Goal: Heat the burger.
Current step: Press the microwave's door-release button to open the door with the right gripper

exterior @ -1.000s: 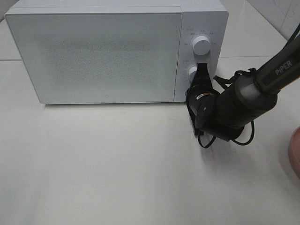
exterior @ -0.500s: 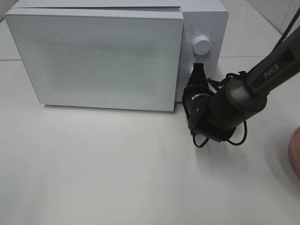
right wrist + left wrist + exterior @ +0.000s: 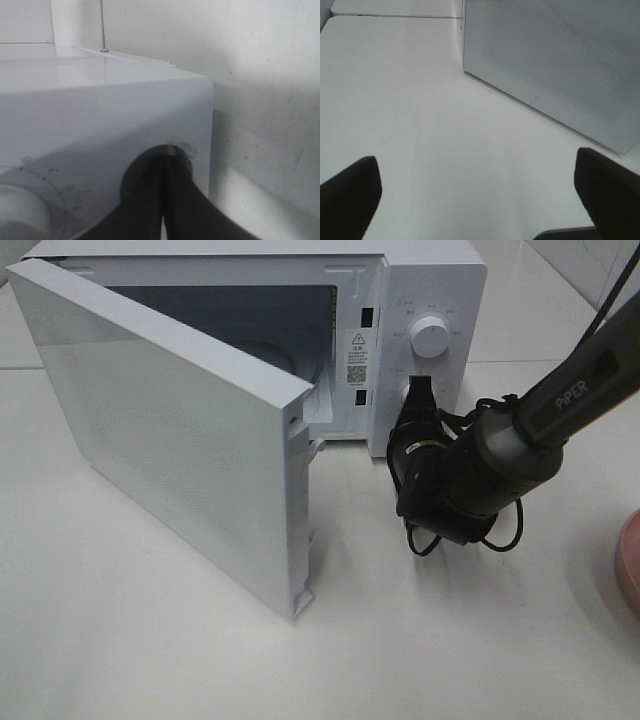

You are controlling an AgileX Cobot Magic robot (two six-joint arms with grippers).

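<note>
Your right tool [image 3: 419, 388], jaws together, rests its tip on the lower control of the oven [image 3: 430, 280], just below the knob [image 3: 430, 337]. A closed tip suits pressing a door release (the control itself is hidden behind the tip). The door [image 3: 170, 430] stands swung wide to the left, baring the cavity [image 3: 260, 325]; no burger is visible inside. Your left tool [image 3: 477, 192], jaws wide apart and empty, hangs high over the surface [image 3: 200, 660] facing the door's outer face, probably kept back to leave the door room. The burger appears in no view; only a plate [image 3: 630, 565] rim shows at the right edge. Loading is not yet begun.
</note>
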